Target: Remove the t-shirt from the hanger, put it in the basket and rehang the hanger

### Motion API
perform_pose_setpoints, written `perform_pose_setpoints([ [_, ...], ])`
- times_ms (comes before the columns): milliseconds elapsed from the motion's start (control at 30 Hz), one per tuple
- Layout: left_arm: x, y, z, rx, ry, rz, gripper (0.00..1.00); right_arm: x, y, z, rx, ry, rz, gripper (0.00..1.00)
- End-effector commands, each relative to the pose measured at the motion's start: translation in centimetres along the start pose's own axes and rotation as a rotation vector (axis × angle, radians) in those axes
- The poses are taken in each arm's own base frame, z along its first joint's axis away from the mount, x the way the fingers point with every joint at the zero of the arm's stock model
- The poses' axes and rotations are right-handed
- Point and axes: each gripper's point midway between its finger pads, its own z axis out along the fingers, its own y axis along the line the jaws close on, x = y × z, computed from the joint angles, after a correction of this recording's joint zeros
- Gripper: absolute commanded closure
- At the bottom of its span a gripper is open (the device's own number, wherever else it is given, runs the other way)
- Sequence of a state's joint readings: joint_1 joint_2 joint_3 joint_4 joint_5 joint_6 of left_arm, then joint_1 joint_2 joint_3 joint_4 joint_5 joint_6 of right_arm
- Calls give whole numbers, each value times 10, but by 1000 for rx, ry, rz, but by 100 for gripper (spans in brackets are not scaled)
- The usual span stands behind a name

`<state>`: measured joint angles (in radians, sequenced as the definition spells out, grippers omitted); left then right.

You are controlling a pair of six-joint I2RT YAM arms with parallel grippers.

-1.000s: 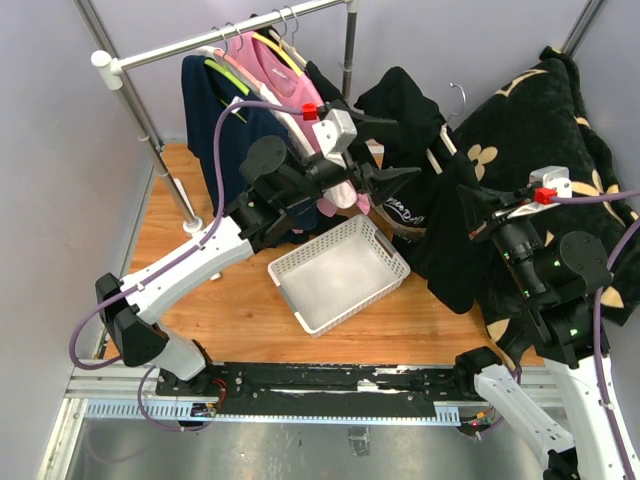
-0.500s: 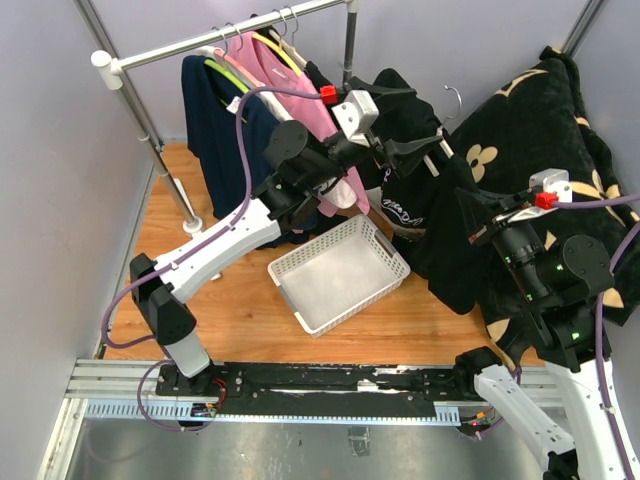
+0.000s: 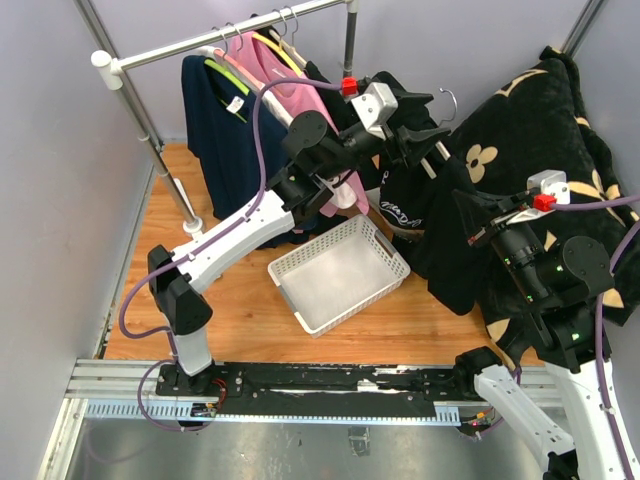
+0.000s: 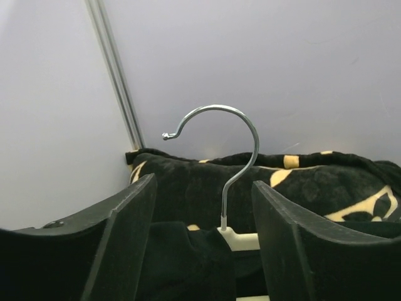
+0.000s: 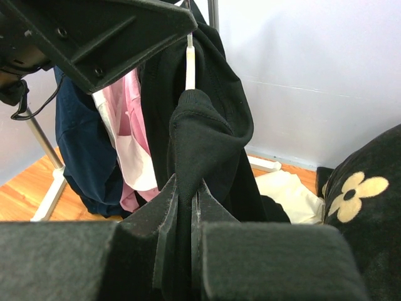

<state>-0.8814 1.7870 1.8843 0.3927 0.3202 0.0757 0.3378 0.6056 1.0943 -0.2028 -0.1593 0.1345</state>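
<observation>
Two wrist views alone show left fingers (image 4: 125, 238) spread by hanger hook (image 4: 223, 210), right fingers (image 5: 282, 263) pinching t-shirt (image 5: 200, 125).

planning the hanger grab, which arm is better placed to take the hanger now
Left. The left tool is open and straddles the stem of the hanger hook, ready to close. The right tool is shut on a fold of the black t-shirt, so it is busy.

walls (image 3: 50, 200): pale lilac, plain | wooden floor (image 3: 240, 310) | metal clothes rail (image 3: 200, 38): rear left | black floral blanket (image 3: 540, 110): right
</observation>
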Motion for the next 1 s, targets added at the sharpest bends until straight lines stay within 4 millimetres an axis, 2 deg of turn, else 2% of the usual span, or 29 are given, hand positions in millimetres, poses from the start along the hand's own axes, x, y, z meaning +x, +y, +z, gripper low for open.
perform_pose_setpoints([
  [0,-2,-13,7,33,0,-17,38,-29,8,-4,-35,-113,-21,99],
  [167,6,-18,7,37,31,-25,60,-32,8,-6,-33,-120,-24,99],
  [267,12,-22,7,33,48,-25,65,-32,8,-6,-34,-119,-24,99],
  [400,17,-25,8,12,68,-6,81,-32,9,-5,-39,-115,-24,99],
  [567,13,-26,10,-4,57,-22,99,-31,9,-5,-41,-107,-30,99],
  [700,4,-17,11,-63,39,-67,100,-28,7,-5,-30,-97,-35,98],
  [733,0,-13,11,-88,31,-79,99,-28,6,-6,-26,-96,-37,90],
  [800,-8,-6,11,-129,15,-86,100,-26,5,-6,-24,-93,-40,60],
  [833,-12,-3,12,-144,8,-85,100,-26,5,-7,-22,-90,-41,49],
  [900,-22,2,13,-163,-8,-71,99,-24,4,-8,-19,-79,-45,36],
  [967,-29,4,15,-162,-8,-53,100,-21,3,-9,-11,-64,-47,28],
])
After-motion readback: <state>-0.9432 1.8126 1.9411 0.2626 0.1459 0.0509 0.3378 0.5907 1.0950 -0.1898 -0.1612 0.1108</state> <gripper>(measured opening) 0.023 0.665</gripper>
